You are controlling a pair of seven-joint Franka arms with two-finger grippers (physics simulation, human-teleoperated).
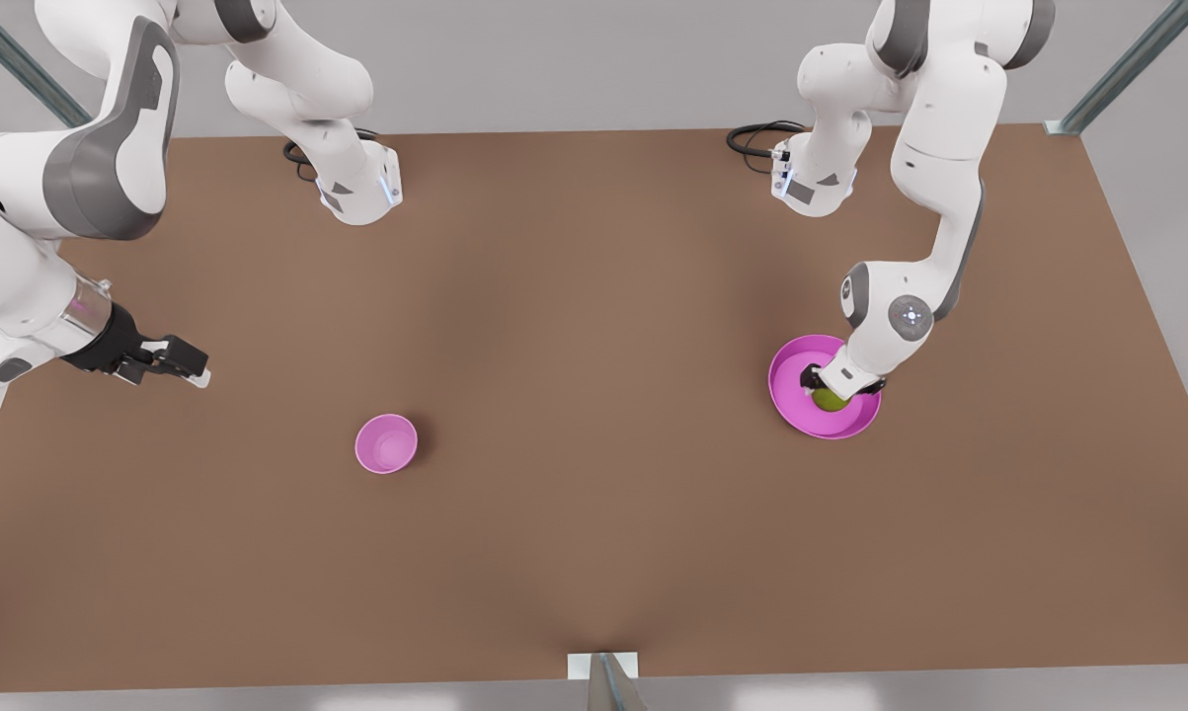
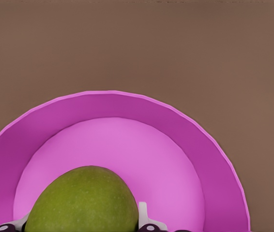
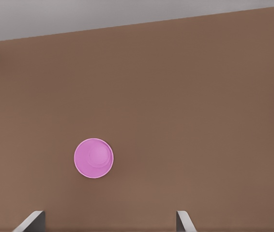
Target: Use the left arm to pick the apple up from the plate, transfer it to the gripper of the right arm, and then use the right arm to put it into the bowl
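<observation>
- The bowl [image 1: 386, 443] stands alone on the brown table [image 1: 594, 553], nearest the camera in the front view, toward that view's left.
- The apple [image 1: 830, 399] sits inside the plate [image 1: 793, 395] at the front view's right.
- The left gripper [image 1: 831, 387] is down in the plate with a finger on each side of the apple; whether the fingers [image 2: 143, 215] already press it cannot be told.
- The right gripper [image 1: 181, 363] waits spread open above the table at the front view's left, well apart from the bowl.
</observation>
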